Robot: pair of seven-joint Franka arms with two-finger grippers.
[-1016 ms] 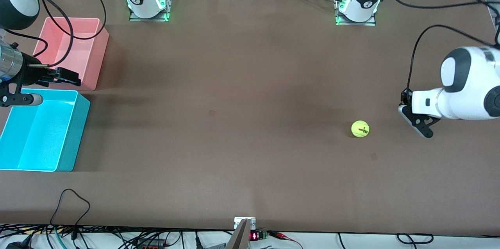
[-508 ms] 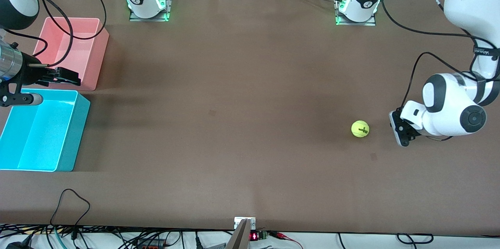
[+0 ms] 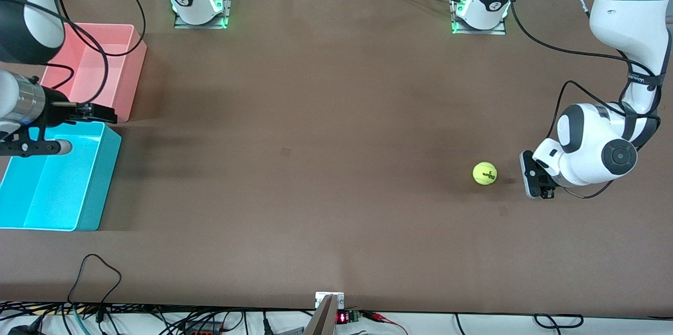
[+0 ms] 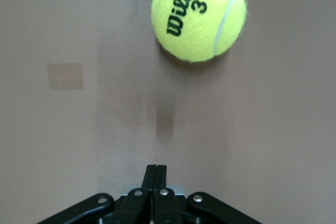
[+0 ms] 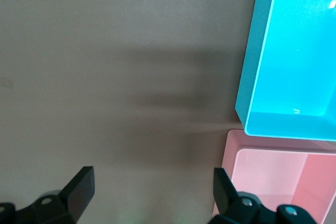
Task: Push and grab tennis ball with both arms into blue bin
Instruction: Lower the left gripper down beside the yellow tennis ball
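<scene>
At the right arm's end of the table, the right gripper hangs over the gap where the pink bin meets the blue bin, its fingers spread wide apart and holding nothing; the right wrist view shows both fingers far from each other with bare table between them. The blue bin sits nearer the front camera than the pink bin, just beside it.

The brown table lies open across its middle, with a small dark square patch on it.

Toward the left arm's end, the tennis ball rests on the table, well apart from both bins. Its black print reads "Wilson" with the number "3" beneath. Just beside it, not touching, the left gripper is down low at the table, its fingers pressed together with nothing between them, pointing almost straight down.
</scene>
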